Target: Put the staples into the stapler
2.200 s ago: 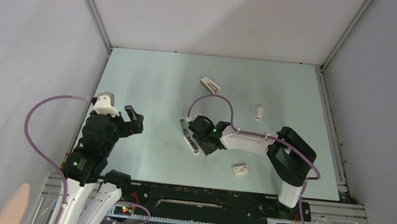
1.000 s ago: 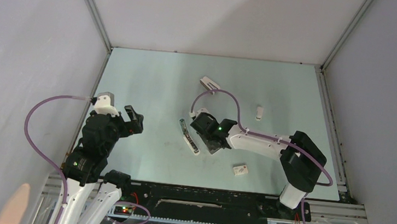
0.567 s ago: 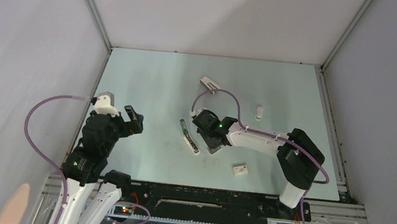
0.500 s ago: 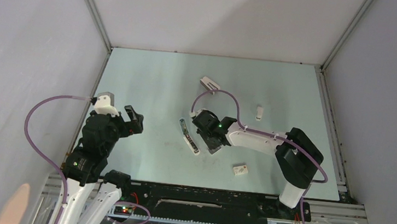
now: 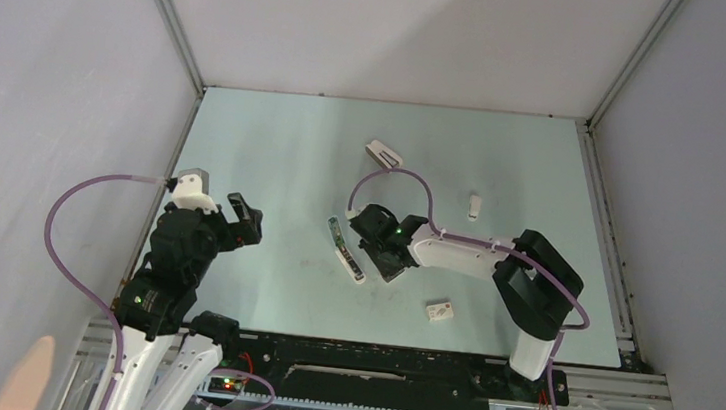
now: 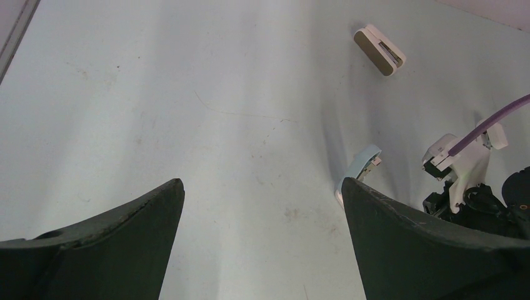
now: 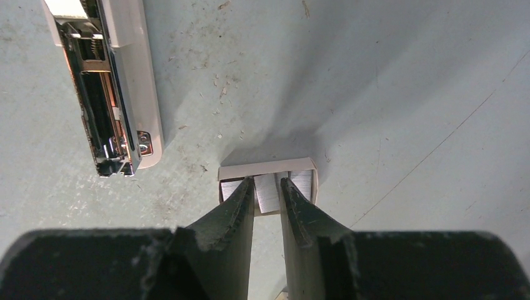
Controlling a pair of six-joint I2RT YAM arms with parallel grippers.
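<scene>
At mid-bench (image 5: 274,146), I see right claw (image 7: 267,187) narrowed over staples (image 7: 269,199) beside stapler (image 7: 109,94); grip unclear. Left claw (image 6: 261,182) spread wide.

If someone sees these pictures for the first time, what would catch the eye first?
The right pincer is closing on the grey staples in their small paper tray, in the middle of the table. Beside it lies the slim stapler, opened so its metal channel shows. The left pincer hangs wide open, holding nothing.

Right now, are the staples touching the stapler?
Apart. The right wrist view shows bare table between the stapler and the staples.
</scene>
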